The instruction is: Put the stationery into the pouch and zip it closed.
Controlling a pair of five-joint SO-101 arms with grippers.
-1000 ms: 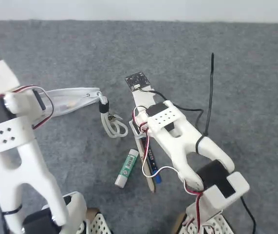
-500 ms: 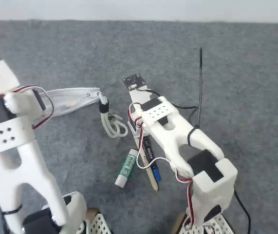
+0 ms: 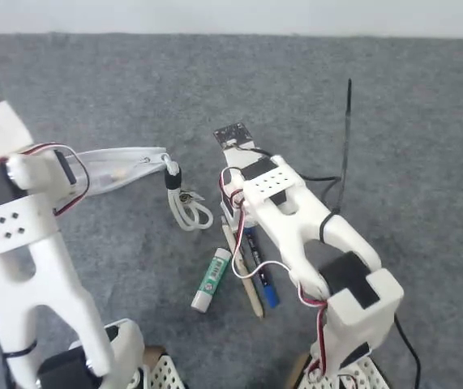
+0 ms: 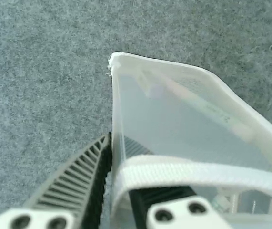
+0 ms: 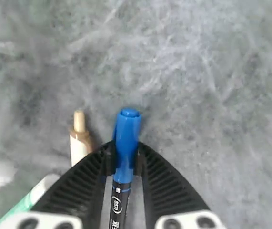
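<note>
Nearest the arm bases, a glue stick (image 3: 212,279), a wooden pencil (image 3: 252,301) and a blue marker (image 5: 125,129) sit side by side on the grey carpeted tabletop (image 3: 409,113). The right pincer (image 5: 125,151) pinches the marker by its cap. Farther out, the left pincer (image 4: 119,150) clamps one wall of the translucent pouch (image 3: 122,168). The pouch's white cord loop (image 3: 189,214) lies on the tabletop between the pouch and the pencil.

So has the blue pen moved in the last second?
Yes, slightly. Held in the right gripper, the pen has swung its cap end a little away from the glue stick, which has stayed put in the high view.
</note>
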